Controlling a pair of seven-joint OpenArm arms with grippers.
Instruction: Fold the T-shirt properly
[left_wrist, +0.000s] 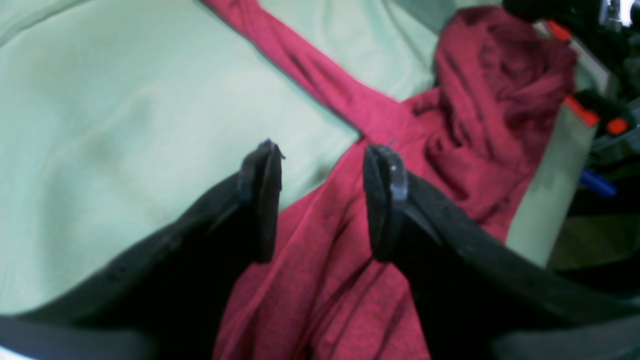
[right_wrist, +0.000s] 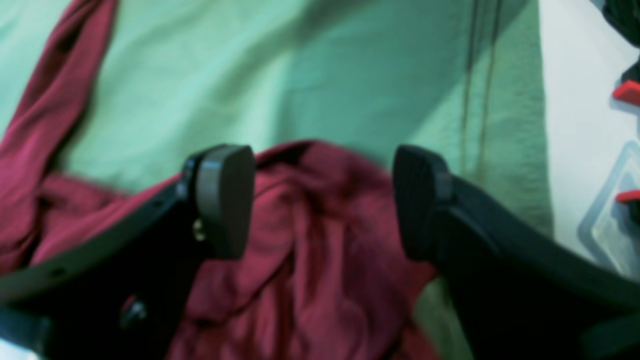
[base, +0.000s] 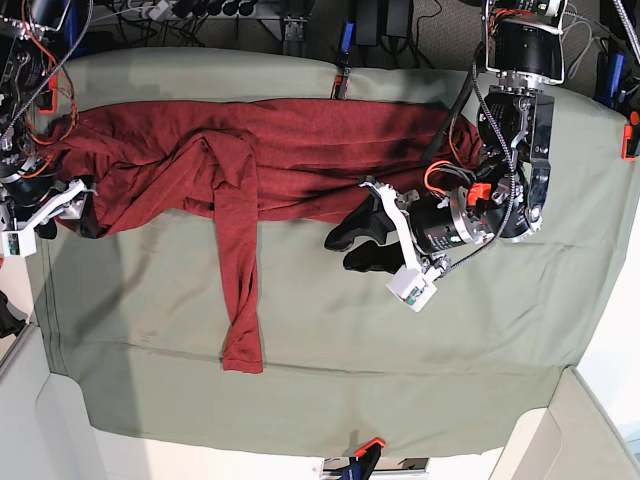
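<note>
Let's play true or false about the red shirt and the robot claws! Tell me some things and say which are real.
1. The shirt lies spread across the far side of the green cloth. True.
2. The shirt is folded into a neat square. False: it is crumpled and unfolded.
3. One sleeve reaches toward the near edge. True.
4. The left claw is shut on the shirt. False: it is open above it.
5. The right claw is open. True.
</note>
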